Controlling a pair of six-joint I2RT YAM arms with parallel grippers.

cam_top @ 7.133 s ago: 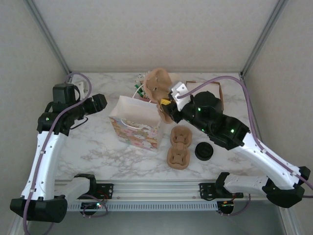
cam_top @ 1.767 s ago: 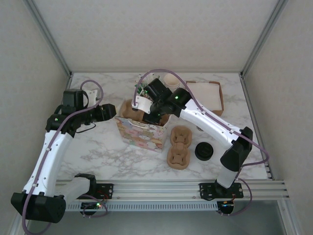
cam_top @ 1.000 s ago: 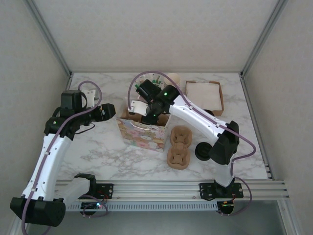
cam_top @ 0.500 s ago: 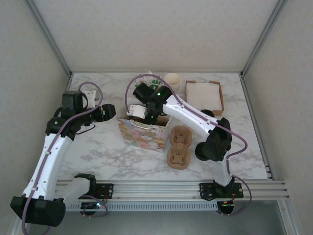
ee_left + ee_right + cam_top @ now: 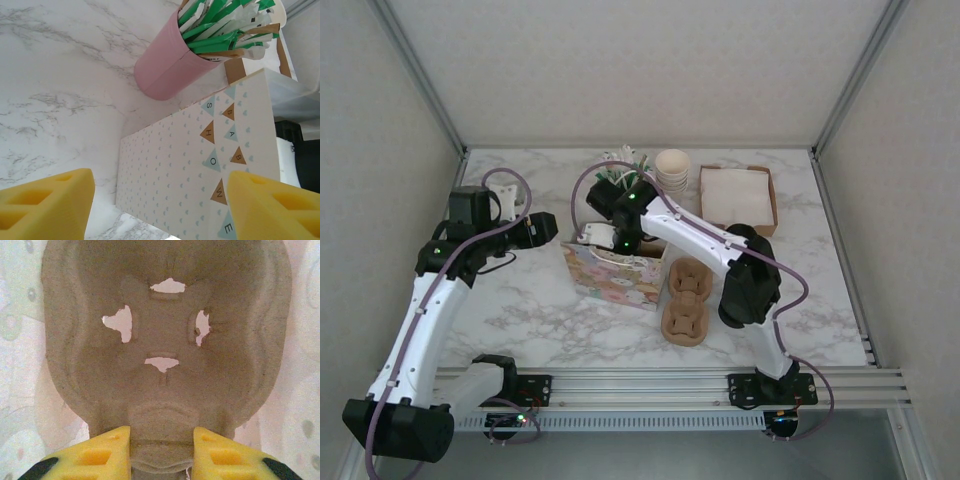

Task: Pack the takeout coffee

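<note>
My right gripper [image 5: 161,455] is shut on the edge of a brown pulp cup carrier [image 5: 165,365], whose pale patterned surroundings are the inside of the gift bag. From above, the right gripper [image 5: 612,243] reaches down into the open top of the patterned gift bag [image 5: 616,278]. My left gripper [image 5: 544,228] stands open beside the bag's left end. Its yellow fingers [image 5: 45,202] frame the bag's lettered side [image 5: 200,165] without touching it. The takeout coffee is hidden under the right arm's elbow [image 5: 748,288].
One more pulp carrier lies right of the bag. A pink cup of green-and-white sticks [image 5: 170,65] stands behind the bag. Stacked cream cups [image 5: 672,166] and a brown tray of napkins [image 5: 738,194] sit at the back. Metal frame posts run along both sides.
The right arm has pushed the carrier further down into the bag, and its elbow has swung over the black-lidded cup. The left arm has hardly moved.
</note>
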